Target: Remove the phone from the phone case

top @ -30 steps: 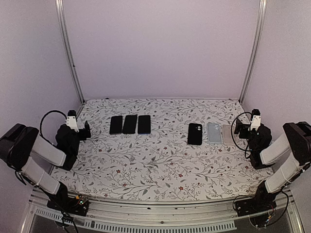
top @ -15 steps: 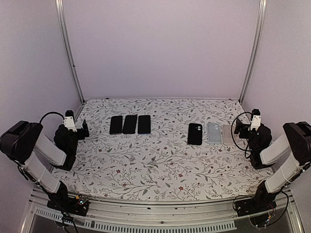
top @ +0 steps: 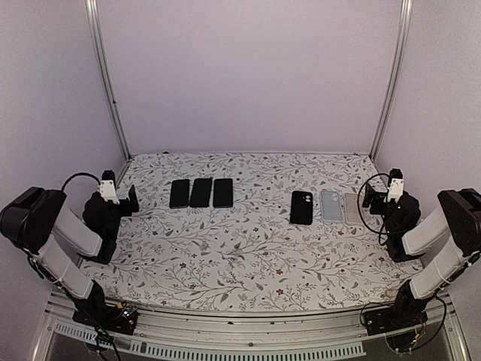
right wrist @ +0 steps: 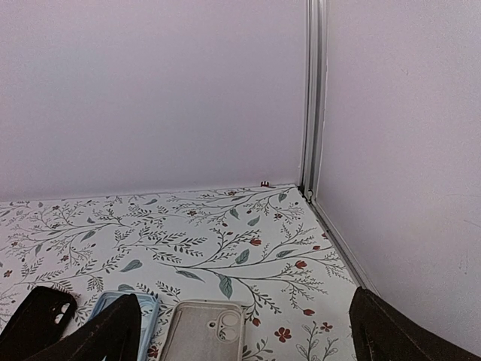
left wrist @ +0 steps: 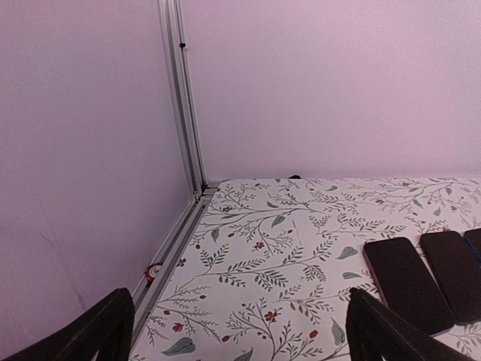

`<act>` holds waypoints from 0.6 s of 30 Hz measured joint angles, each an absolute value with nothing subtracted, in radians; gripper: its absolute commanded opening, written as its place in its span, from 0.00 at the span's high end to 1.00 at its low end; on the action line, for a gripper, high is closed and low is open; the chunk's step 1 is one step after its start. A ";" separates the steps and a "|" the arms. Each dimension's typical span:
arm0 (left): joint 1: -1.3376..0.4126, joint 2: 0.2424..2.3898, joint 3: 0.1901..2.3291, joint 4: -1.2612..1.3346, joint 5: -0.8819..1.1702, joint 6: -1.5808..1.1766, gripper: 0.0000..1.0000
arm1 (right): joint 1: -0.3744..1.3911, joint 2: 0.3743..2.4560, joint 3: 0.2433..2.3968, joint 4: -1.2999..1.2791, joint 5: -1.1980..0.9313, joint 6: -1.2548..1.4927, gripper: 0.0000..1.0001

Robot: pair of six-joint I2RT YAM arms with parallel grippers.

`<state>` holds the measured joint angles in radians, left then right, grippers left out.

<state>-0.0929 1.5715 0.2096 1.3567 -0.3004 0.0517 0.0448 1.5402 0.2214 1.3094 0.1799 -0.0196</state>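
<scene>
Black phone case lies beside blue case

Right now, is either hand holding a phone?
No, the left hand and right hand are both open and empty; the three phones lie on the table.

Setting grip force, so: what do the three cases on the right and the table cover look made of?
The black case: matte, no glare, probably silicone or rubbery plastic. The light blue case: equally matte, likely silicone. The beige case: dull with a rounded, moulded lip, perhaps soft plastic; uncertain. The table cover: flat sheet with printed floral pattern, cloth or vinyl, cannot tell.
</scene>
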 measured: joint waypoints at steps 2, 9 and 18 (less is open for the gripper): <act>-0.093 1.571 0.210 1.357 -0.300 0.052 0.01 | 0.045 1.540 0.221 1.309 0.180 -0.020 0.01; -0.091 1.571 0.210 1.357 -0.297 0.052 0.01 | 0.045 1.540 0.221 1.309 0.179 -0.020 0.01; -0.080 1.571 0.215 1.356 -0.275 0.048 0.01 | 0.045 1.540 0.221 1.309 0.178 -0.020 0.01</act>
<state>-0.0795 1.5715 0.2146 1.3560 -0.2749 0.0479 0.0448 1.5402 0.2214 1.3094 0.1776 -0.0196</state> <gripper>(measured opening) 0.994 0.989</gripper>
